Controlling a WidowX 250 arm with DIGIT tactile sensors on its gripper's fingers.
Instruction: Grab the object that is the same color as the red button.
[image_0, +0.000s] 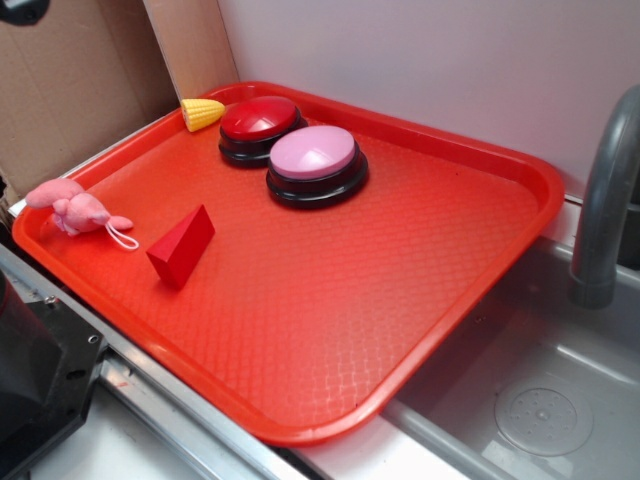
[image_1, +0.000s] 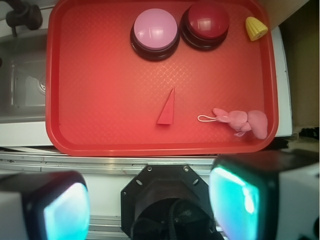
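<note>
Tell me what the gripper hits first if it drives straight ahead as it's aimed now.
Probably the bare floor of the red tray, near the red wedge; the open gripper frames that spot, though depth is unclear.

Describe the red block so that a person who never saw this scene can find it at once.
Look at the big red tray beside the sink. Near its front left side, beside the pink plush toy, lies the small red wedge block. It alone is triangular; the two buttons are round and the corn piece is yellow.
</note>
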